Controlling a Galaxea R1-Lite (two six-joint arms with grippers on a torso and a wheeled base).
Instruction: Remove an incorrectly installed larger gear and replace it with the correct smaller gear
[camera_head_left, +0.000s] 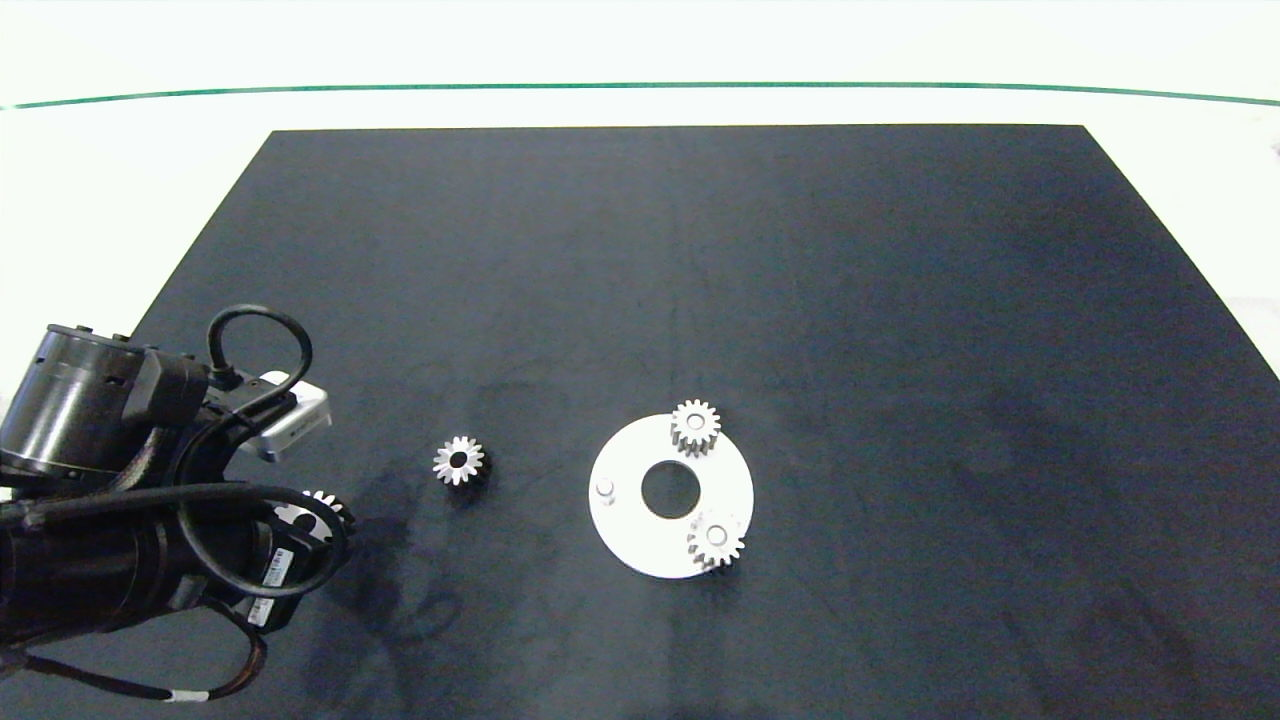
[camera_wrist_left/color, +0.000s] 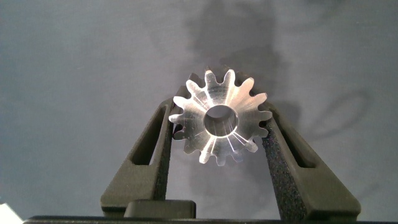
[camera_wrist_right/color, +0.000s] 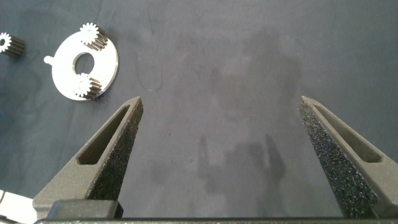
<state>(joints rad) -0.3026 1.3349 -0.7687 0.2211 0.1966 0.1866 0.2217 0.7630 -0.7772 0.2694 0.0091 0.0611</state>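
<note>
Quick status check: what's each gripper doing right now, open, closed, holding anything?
Left gripper: closed on the larger gear, off to the disc's left.
Right gripper: open, holding nothing, above bare mat.

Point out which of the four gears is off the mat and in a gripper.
The larger gear, clamped between the left gripper fingers at the mat's left. The loose smaller gear lies on the mat; two others sit on the white disc.

A dark, matte black mat (camera_head_left: 700, 280) covers most of a bright white tabletop (camera_head_left: 150, 170). A thin green line (camera_head_left: 640, 86) curves across the white surface beyond the mat's far edge.
</note>
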